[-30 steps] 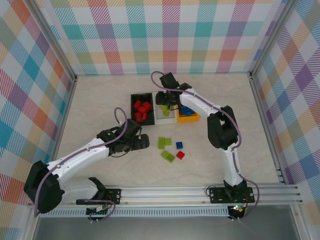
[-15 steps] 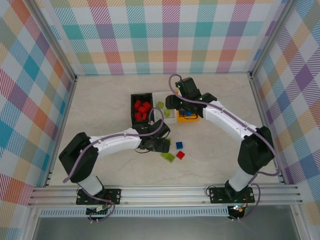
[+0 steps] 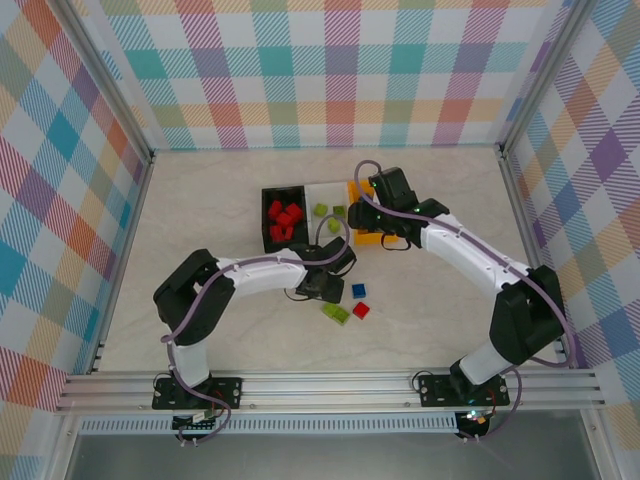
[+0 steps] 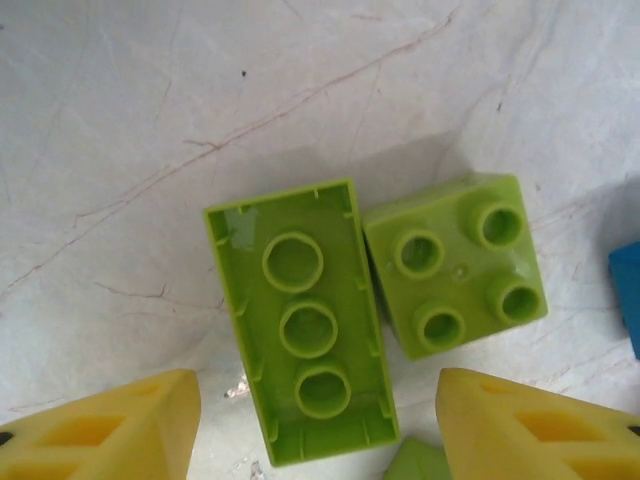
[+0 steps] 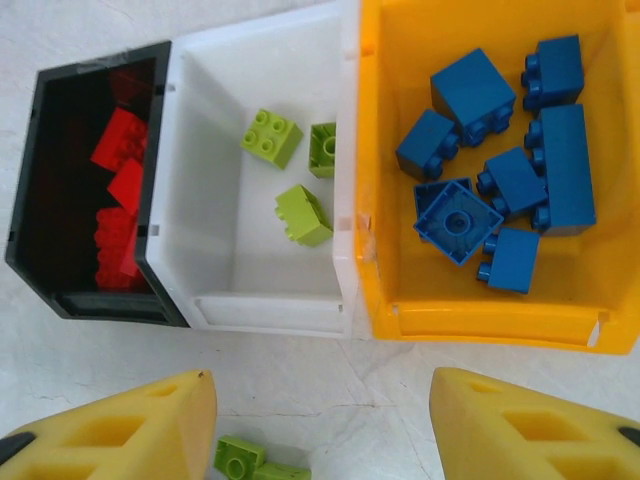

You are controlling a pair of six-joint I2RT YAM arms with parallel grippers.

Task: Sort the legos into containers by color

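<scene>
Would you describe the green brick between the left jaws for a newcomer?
Find the white bin mid-table; the left gripper hangs on its near side. Between its jaws lies an oblong lime brick, hollow underside up, unlike the square studs-up brick beside it.

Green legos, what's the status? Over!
Left gripper open around upside-down oblong lime plastic brick. Right gripper open, empty, by orange-yellow plastic bin. Square lime plastic brick close beside it.

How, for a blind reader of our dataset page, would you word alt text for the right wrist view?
Three bins side by side from above: a black bin holding red legos, a white bin with three lime green legos, an orange-yellow bin of blue legos. The right claw hangs open above the table.
</scene>
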